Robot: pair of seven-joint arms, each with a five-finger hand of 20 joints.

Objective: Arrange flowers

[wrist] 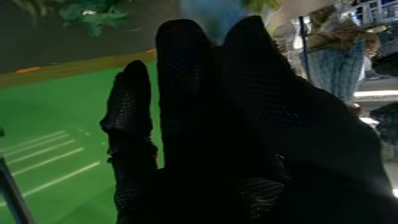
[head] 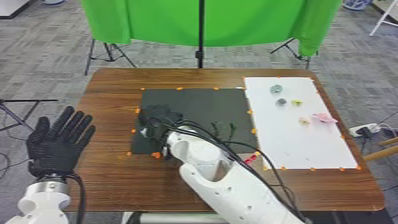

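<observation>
My right hand [head: 156, 120] is over the left part of the black mat [head: 188, 97] in the head view. In the right wrist view the fingers of that hand [wrist: 200, 95] are extended, with a blurred blue thing [wrist: 211, 15] just beyond their tips. Beside it is something yellow-green [wrist: 261, 5], and farther off lie green leaves [wrist: 98, 19]. Small flowers rest on the white sheet: a teal one [head: 276, 88], a dark one [head: 282, 101], a yellow-green one [head: 297, 102], a pale one [head: 305, 120] and a pink one [head: 324, 118]. My left hand [head: 55, 150] is open by the table's left edge.
Dark stems [head: 222, 131] lie on the mat, right of my right hand. A red item [head: 251, 158] is beside my right forearm. Orange markers outline the mat and the white sheet [head: 306, 150]. Behind the brown table [head: 115, 82] hangs a green cloth [head: 160, 22] with stands.
</observation>
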